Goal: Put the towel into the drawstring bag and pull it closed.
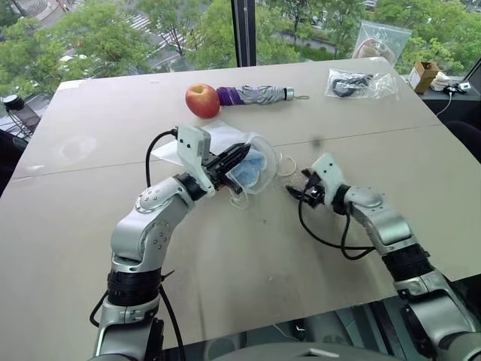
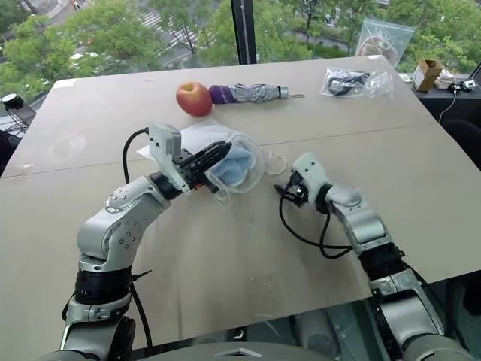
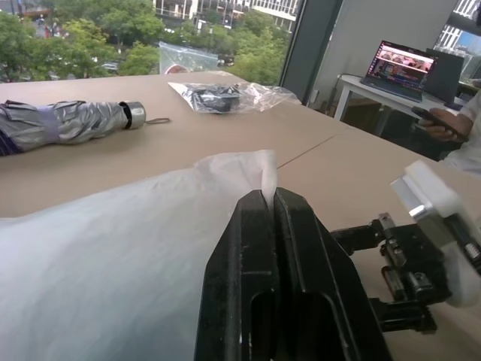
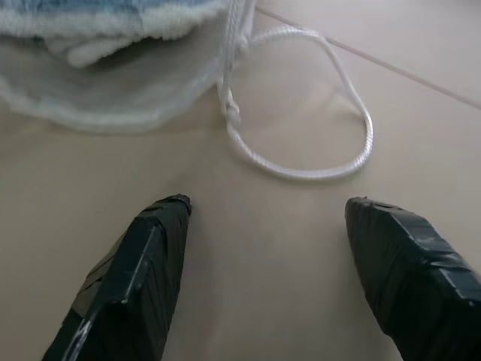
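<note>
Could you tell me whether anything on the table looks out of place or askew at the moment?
Nothing looks spilled or damaged. The drawstring bag is gaping open in the left gripper, with the towel showing inside, and its cord loop lies slack on the table in front of the open right gripper.

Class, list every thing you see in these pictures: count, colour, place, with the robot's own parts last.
Thin white fabric drawstring bag: one, table centre, loose white cord loop beside it.
Light-blue fluffy towel: one, inside the bag.
Red apple: one, far side.
Folded purple-grey umbrella: one, beside apple.
Clear plastic zip bags: two, far right.
Small cardboard box: one, brown, far right edge.
Left gripper: black, shut on the bag.
Right gripper: black, open, near the cord.
</note>
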